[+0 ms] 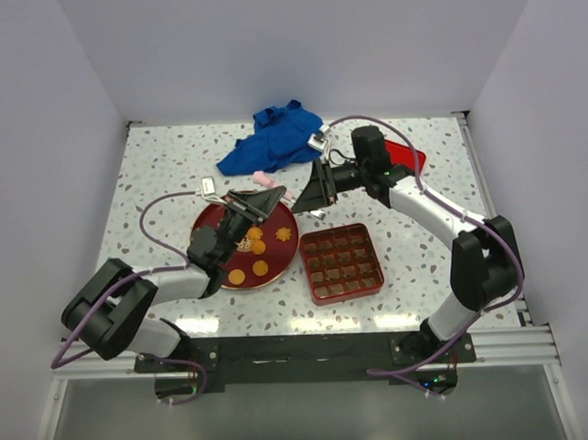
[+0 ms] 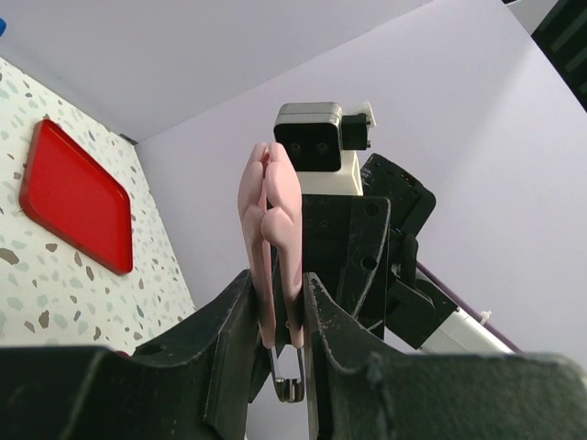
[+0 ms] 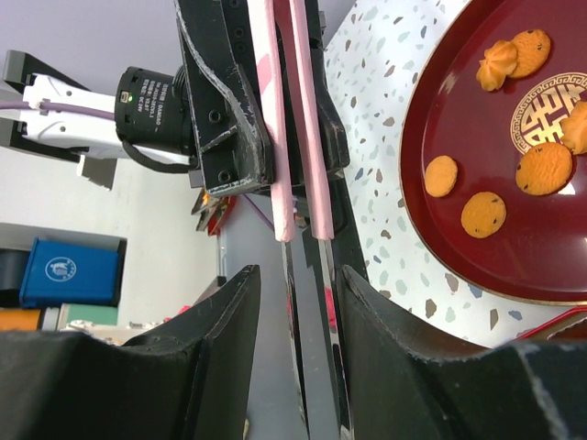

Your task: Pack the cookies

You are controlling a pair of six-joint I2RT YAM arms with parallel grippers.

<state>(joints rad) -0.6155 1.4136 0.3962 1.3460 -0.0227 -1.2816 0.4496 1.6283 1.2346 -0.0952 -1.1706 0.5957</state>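
Plainly the pink tongs [image 2: 272,229] are the centre of things: the left gripper [image 2: 275,286] is clamped on their pink part, holding them off the table. The right gripper [image 3: 301,284] has a finger on either side of them further along — a hand-over, I judge, before any packing. Whether the right jaws actually press on the tongs I cannot tell (a sliver of gap shows on one side). Next, one arm needs a sole, firm hold, then a reach down to the cookies [image 3: 481,213], all loose on the dark red plate [image 3: 431,110]. The compartment tray [image 1: 345,295] beside it looks unfilled — its cells are too dim to be sure.
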